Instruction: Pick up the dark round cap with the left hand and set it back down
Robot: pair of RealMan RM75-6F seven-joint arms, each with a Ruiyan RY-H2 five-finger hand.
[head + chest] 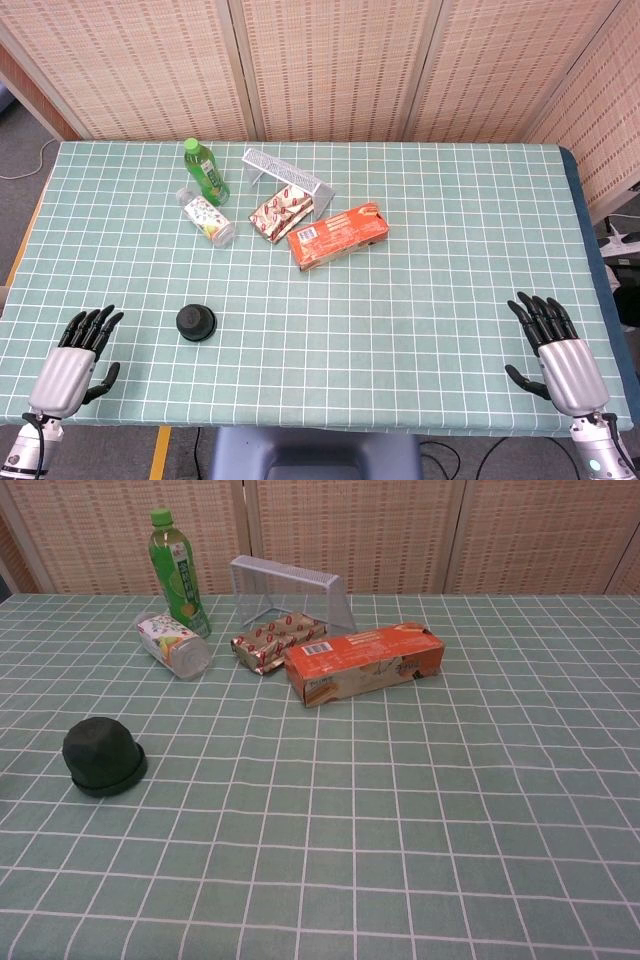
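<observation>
- Nearest, the left hand (72,365) hovers above the near-left corner of the table (450,290), fingers spread apart and holding nothing.
- Likewise, the right hand (556,347) hovers above the near-right corner, fingers apart and empty; neither hand shows in the chest view.
- Just beyond the left hand, apart from it, the dark round cap (196,322) sits on the checked cloth toward the near-left part of the table.
- Farther back, around the middle, an orange box (337,235) lies flat, with a red-and-white snack packet (280,213) just beside it.
- Left of these, a small clear bottle (207,217) lies on its side.
- Toward the far edge, a green bottle (205,172) stands upright, and a wire rack (285,172) stands behind the packet.
</observation>
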